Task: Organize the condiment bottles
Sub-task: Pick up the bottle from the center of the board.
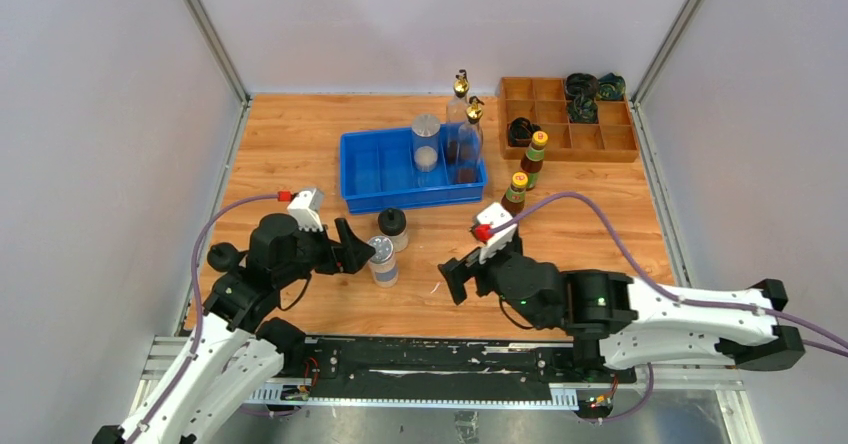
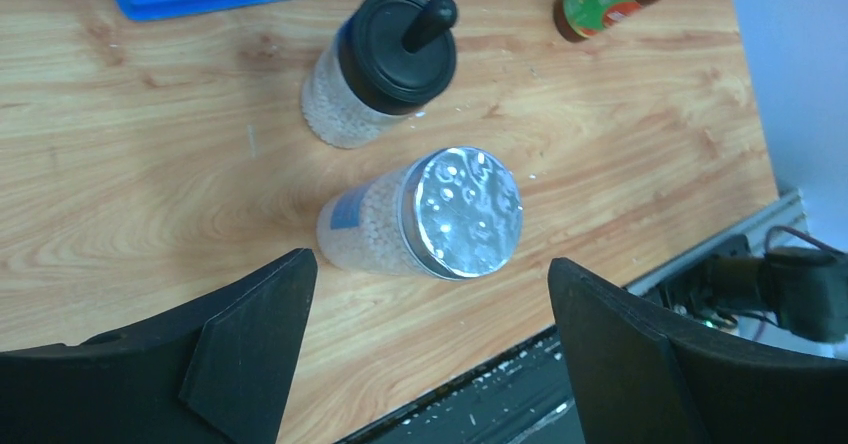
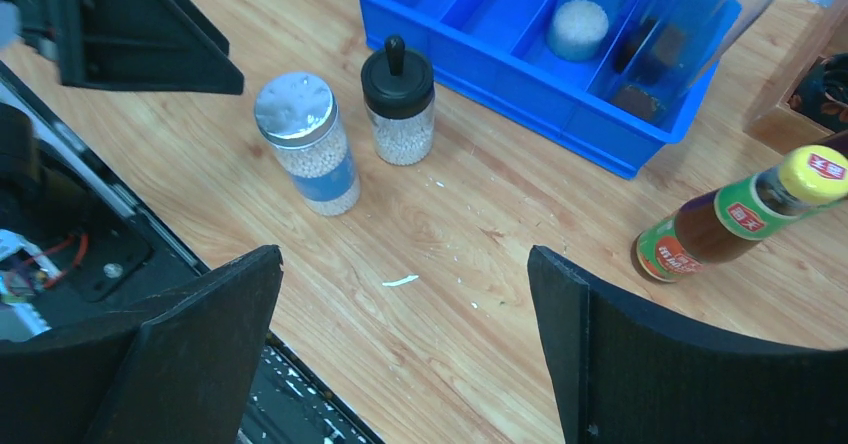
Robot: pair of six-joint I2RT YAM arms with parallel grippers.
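A silver-lidded shaker of white beads stands on the table, with a black-capped jar just behind it. My left gripper is open, its fingertips just left of the shaker. In the left wrist view the shaker stands just beyond the open jaws, touching neither finger, and the jar is farther on. My right gripper is open and empty over bare wood. A second shaker and a gold-spouted cruet stand in the blue bin. Another cruet stands behind. Two sauce bottles stand to the bin's right.
A wooden divided tray at the back right holds dark coiled round items. White walls close in the table on three sides. The black base rail runs along the near edge. A small white scrap lies on the wood.
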